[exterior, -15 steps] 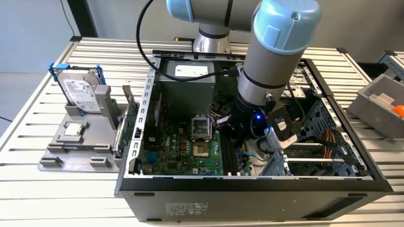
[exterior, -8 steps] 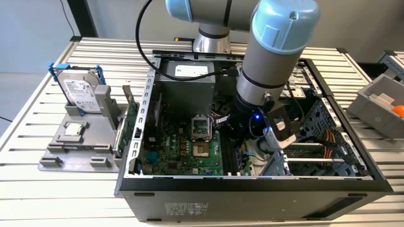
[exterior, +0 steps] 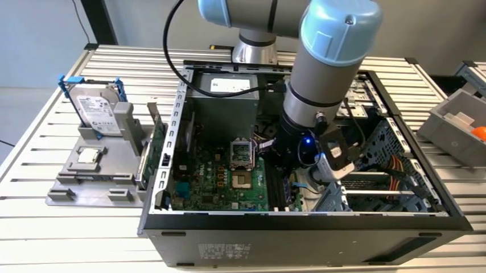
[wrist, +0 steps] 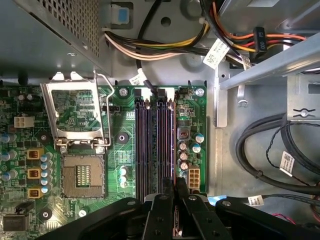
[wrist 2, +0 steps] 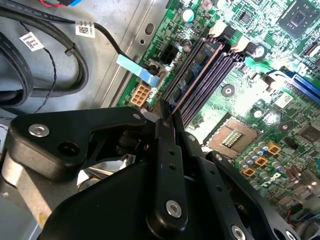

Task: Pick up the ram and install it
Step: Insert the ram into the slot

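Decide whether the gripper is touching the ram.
Touching. In the second wrist view the gripper is clamped on one end of the thin ram, with no gap visible between them.

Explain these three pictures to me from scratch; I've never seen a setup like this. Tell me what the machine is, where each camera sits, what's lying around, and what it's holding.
The machine is a robot arm with a black pincer at its end. The exterior view comes from a camera off the arm: it shows the arm reaching down into an open computer case on a slatted metal table. Both wrist views come from cameras riding on the arm, looking past the pincer at the green motherboard.

On the exterior view's left, a grey holder carries an upright hard drive and a small square processor chip.

The pincer is shut on the ram, a thin stick seen edge-on, lined up over the dark memory slots beside the open processor socket.
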`<act>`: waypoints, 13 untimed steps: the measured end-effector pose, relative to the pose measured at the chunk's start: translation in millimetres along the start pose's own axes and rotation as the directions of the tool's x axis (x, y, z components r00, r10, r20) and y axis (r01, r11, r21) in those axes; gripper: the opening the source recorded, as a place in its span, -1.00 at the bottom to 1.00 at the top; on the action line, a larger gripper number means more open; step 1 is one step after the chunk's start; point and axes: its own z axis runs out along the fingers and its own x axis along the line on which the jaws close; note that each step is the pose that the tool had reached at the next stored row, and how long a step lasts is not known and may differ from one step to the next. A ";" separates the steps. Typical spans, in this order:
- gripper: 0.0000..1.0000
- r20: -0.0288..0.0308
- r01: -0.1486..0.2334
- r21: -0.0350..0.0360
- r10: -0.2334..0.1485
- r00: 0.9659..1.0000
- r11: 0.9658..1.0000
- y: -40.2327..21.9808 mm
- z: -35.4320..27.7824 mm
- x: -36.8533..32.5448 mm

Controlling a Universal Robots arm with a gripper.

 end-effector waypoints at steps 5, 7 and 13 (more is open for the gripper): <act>-1.00 0.005 -0.013 -0.001 0.013 1.000 1.000 -0.1 2.6 0.9; -1.00 0.007 -0.017 0.000 0.017 1.000 1.000 -0.1 3.5 0.8; -1.00 0.008 -0.020 0.000 0.020 1.000 1.000 -0.1 4.7 0.9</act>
